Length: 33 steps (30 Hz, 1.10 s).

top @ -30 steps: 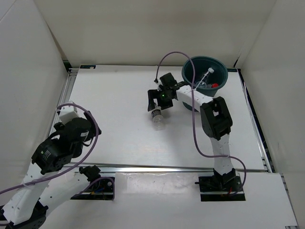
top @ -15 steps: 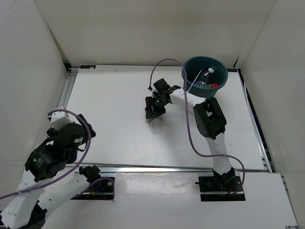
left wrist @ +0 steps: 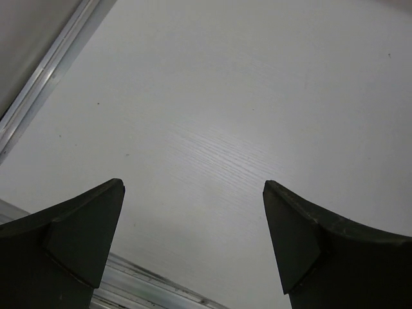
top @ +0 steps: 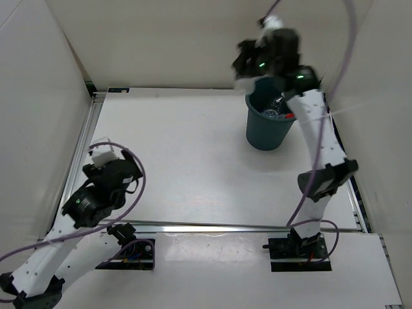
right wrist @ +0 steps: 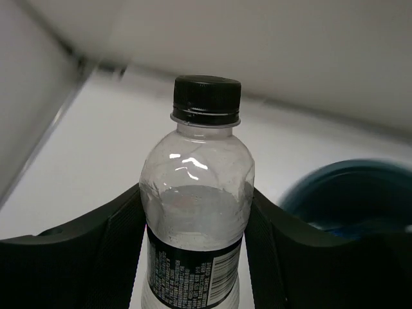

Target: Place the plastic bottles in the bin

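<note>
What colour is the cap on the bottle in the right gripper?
Black. The cap shows best in the right wrist view, atop the clear bottle.

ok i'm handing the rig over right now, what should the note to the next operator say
The left gripper is open and empty, well above the table.
The right gripper is shut on the black-capped bottle, held high by the bin. In the wrist view the bin sits off to one side, not under the bottle.
Done: a clear bottle and a red cap show inside the bin; the full count is hard to tell. No bottle shows on the table.
Left: carry the black-capped bottle over the bin's mouth and release.
</note>
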Tool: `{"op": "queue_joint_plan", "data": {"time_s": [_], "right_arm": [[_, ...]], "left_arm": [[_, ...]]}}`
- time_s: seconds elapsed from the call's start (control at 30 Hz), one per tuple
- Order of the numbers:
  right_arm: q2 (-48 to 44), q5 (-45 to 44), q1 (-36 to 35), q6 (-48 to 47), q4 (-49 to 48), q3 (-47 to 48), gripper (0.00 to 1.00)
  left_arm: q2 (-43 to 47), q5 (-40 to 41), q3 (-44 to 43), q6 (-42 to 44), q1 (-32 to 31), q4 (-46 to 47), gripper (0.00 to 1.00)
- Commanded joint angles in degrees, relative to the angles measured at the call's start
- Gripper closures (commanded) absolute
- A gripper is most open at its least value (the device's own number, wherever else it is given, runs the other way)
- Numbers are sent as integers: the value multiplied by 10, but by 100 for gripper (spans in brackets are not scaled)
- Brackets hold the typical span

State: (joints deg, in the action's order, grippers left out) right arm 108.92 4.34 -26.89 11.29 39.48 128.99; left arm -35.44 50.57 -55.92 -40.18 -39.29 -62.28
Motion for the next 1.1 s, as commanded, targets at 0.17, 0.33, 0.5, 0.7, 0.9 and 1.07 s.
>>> {"op": "queue_joint_plan", "data": {"time_s": [0.17, 0.33, 0.5, 0.7, 0.9, 1.07], "right_arm": [[-6, 3, 191, 2, -5, 40, 71], [35, 74, 230, 25, -11, 27, 65], [43, 106, 238, 43, -18, -7, 24], [30, 98, 271, 71, -5, -23, 0], [-49, 147, 315, 130, 1, -69, 0], [-155, 182, 330, 149, 1, -188, 0]], "left_arm": [[-95, -52, 15, 9, -3, 161, 0], [-154, -65, 3, 22, 21, 178, 0], [-192, -181, -14, 48, 117, 211, 0], [-241, -309, -25, 88, 267, 257, 0], [-262, -248, -38, 89, 321, 262, 0], [-217, -243, 3, 61, 327, 262, 0]]}}
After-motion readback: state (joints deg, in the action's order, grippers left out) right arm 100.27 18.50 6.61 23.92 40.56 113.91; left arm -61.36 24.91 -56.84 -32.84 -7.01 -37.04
